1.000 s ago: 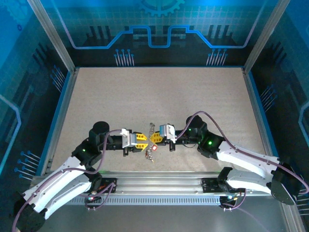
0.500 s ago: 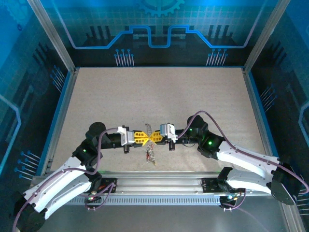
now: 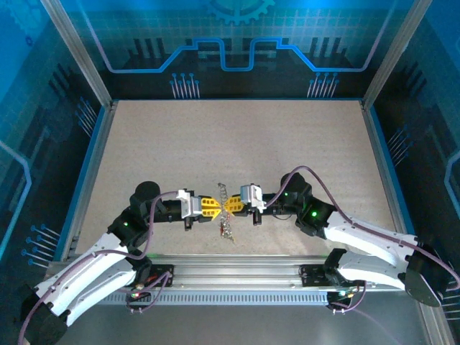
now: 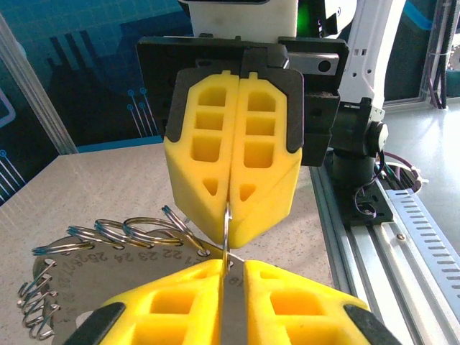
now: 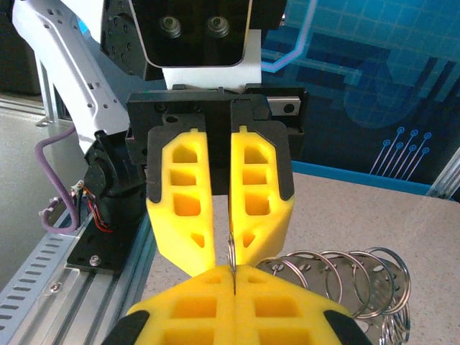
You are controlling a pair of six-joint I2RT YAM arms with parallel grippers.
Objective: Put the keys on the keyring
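Left gripper (image 3: 217, 207), right gripper (image 3: 229, 205) tip to tip, pinching keyring (image 4: 226, 228)

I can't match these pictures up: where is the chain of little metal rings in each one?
Top external: rings near the picture's centre.
Left wrist: rings at lower left.
Right wrist: rings at lower right.
Shared landmark: the rail, at the bottom, then right, then left, always on the side opposite the rings.

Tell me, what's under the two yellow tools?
Small wire rings and a round metal plate with numbers. The left tool hides part of the plate.
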